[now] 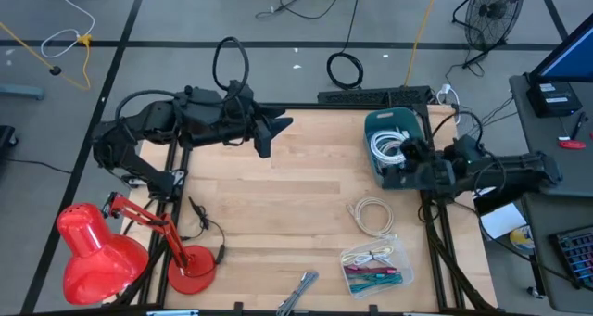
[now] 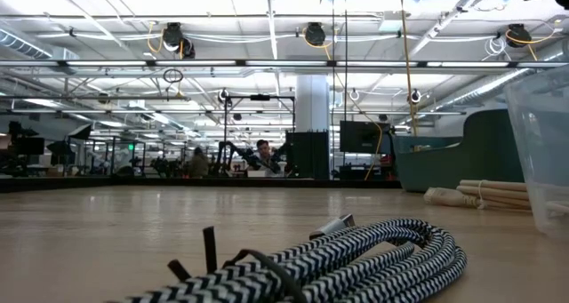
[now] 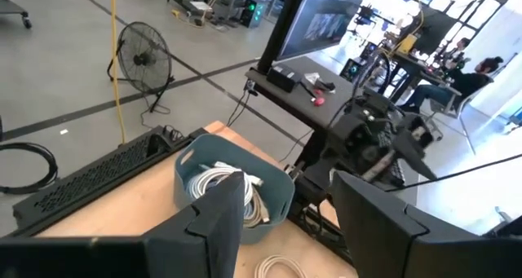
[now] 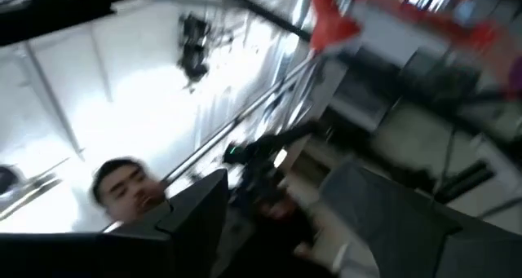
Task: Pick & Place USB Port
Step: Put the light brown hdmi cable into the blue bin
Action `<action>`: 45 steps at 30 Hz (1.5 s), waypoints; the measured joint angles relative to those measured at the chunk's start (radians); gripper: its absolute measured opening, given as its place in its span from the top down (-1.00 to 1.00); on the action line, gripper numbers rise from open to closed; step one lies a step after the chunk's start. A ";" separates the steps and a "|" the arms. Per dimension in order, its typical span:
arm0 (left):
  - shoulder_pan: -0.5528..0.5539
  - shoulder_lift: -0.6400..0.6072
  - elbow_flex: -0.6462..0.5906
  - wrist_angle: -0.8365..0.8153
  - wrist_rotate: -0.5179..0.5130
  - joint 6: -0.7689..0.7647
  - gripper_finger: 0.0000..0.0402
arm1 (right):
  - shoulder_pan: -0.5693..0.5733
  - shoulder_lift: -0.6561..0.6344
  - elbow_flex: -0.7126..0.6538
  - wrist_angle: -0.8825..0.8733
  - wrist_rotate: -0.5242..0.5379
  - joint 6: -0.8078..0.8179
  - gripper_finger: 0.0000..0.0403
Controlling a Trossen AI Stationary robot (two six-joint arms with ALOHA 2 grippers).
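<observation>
bright overhead light, blurred right-wrist view

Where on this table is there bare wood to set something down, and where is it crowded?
Free: the wide middle, between the red lamp and the coiled white cable, below the left gripper. Crowded: the right side, with the teal bin, the right gripper and the clear bag.
</observation>
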 joint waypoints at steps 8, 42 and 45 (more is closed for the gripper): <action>0.000 0.012 0.000 -0.007 0.000 -0.007 0.05 | 0.259 0.012 0.000 -0.017 0.142 -0.007 -0.25; 0.083 0.190 -0.001 0.105 0.292 -0.098 0.05 | 0.318 0.254 0.000 -1.110 0.381 -0.260 0.01; 0.083 0.191 -0.001 0.103 0.292 -0.098 0.05 | 0.330 0.340 0.015 -1.072 0.331 -0.268 0.01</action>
